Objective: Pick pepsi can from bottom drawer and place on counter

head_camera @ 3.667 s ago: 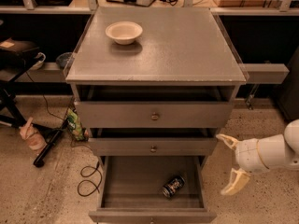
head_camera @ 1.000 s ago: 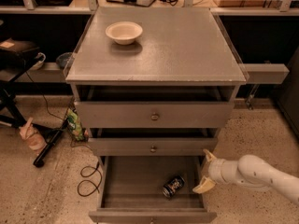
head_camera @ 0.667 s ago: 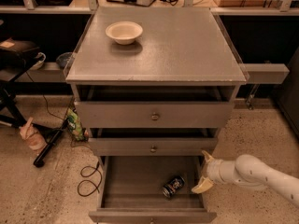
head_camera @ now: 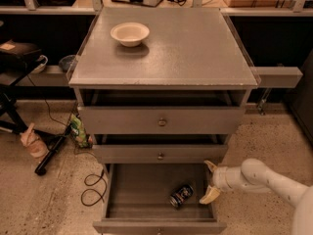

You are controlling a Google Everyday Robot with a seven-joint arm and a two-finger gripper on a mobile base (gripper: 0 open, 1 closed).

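Bottom drawer (head_camera: 142,187) stood open, pepsi can (head_camera: 181,196) lay on its floor, right of middle, hand (head_camera: 211,181) just right of can, fingers apart, bowl (head_camera: 129,34) on bench (head_camera: 195,48).

Three drawers (head_camera: 161,121); one pepsi can (head_camera: 181,196); one bowl (head_camera: 129,34); one pincer (head_camera: 209,181) at bottom drawer (head_camera: 142,190)

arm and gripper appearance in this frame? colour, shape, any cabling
Arm: smooth white rounded tubular shells, bulbous joint. Gripper, at the right side of the bottom drawer: white wrist, two pale yellow tapered fingers. No cables or markings visible.
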